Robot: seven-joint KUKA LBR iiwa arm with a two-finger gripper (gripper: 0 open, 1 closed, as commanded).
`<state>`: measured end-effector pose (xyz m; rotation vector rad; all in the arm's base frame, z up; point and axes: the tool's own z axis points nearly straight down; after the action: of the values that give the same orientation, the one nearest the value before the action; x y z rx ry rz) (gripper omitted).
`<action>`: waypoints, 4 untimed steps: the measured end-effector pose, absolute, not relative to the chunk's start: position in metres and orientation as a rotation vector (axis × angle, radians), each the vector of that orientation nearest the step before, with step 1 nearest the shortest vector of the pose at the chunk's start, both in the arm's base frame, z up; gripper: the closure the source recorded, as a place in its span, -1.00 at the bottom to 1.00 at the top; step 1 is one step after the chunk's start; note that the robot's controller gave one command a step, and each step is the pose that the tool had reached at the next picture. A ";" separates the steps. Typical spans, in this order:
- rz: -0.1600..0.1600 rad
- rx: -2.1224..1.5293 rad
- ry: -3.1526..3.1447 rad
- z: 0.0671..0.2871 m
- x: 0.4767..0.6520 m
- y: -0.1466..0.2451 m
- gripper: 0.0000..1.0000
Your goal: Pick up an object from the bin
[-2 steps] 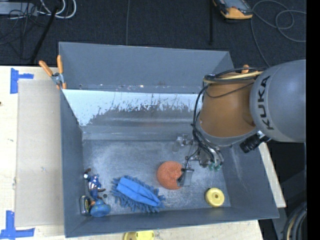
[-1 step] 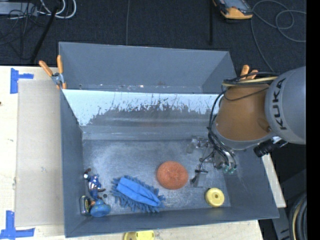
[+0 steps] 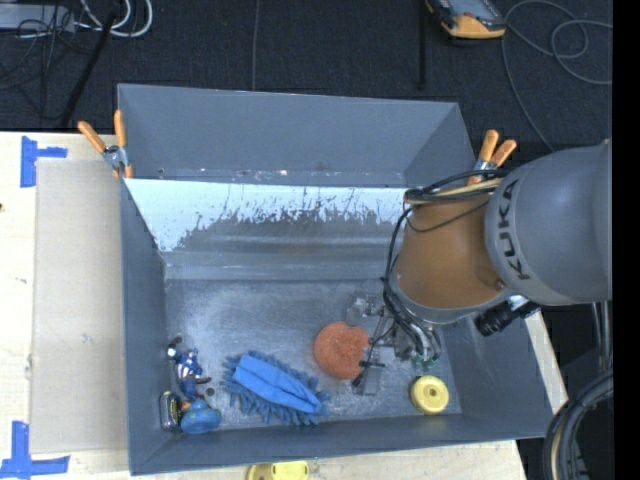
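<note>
Metal pincer [image 3: 372, 362] is down low near the front right of the grey bin [image 3: 280, 268], right up against the right edge of a rough orange-red ball [image 3: 338, 350]. Honestly, I can't tell how wide it's open or whether it's got anything. A little yellow wheel [image 3: 430, 395] sits just off to its right, a blue fringed duster-ish thing [image 3: 272, 386] lies left of the ball, and a small blue toy figure [image 3: 187, 367] is further left. Imo the ball's the target, so centre over it before squeezing, because a round thing pinched off-side probably rolls away.
</note>
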<state>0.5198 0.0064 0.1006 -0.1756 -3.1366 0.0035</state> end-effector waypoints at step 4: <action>0.002 -0.311 -3.120 0.186 0.474 0.027 1.00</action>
<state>0.4744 0.0271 0.1859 -0.3107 -3.1200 0.0016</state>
